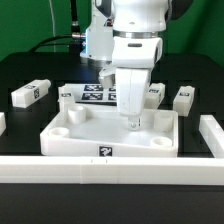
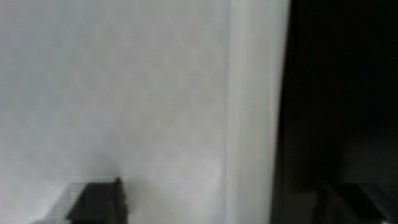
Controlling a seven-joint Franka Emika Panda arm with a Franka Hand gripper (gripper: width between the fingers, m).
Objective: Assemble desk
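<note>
The white desk tabletop [image 1: 75, 140] lies rim-up in the middle of the black table, with round sockets at its corners. My gripper [image 1: 133, 122] reaches straight down onto its back right part, fingertips astride the tabletop's back rim. In the wrist view the tabletop [image 2: 143, 100] fills most of the picture, very close and blurred, with black table past its edge. Two dark fingertips [image 2: 98, 203] show far apart with the white rim between them, and they hold nothing. Loose leg blocks lie at the exterior view's left [image 1: 30, 94] and right [image 1: 184, 99].
Another leg block [image 1: 153, 94] lies just behind the gripper, and one [image 1: 67, 97] lies by the tabletop's back left. The marker board [image 1: 95, 93] lies behind the tabletop. White border bars run along the front [image 1: 110, 168] and right [image 1: 212, 131].
</note>
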